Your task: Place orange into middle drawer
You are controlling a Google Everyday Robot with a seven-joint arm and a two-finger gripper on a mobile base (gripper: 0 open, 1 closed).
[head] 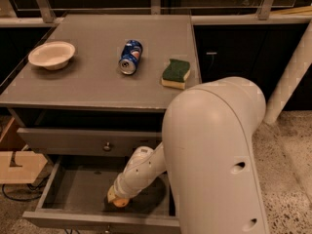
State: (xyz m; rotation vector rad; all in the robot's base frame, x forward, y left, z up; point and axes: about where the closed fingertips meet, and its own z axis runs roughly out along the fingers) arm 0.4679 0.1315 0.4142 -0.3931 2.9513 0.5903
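Camera view, looking down on a grey cabinet (97,84) and on the robot's own white arm (142,165), which reaches from the bulky white shoulder housing (214,150) at the right down into the open middle drawer (73,191). We see this drawer pulled well out below the upper knobbed drawer (58,141), which is closed, its small round knob (107,146) facing us. The gripper (116,198) sits low inside the middle drawer, near the front wall and a little right of the drawer's centre. The orange (121,203) shows as a small rounded patch at the very tip of the gripper, touching it, inside the drawer and close to the drawer floor. We cannot tell whether the gripper clasps the orange or has let go of it, nor whether the fruit rests on the floor, since the wrist covers most of it.

On the cabinet top we note three objects, well apart from one another: a white bowl (51,55) upright at the left, a blue drinks can (130,56) lying on its side near the middle, and a yellow sponge with a green face (176,73) near the right edge. A cardboard box (17,165) stands on the floor left of the cabinet.
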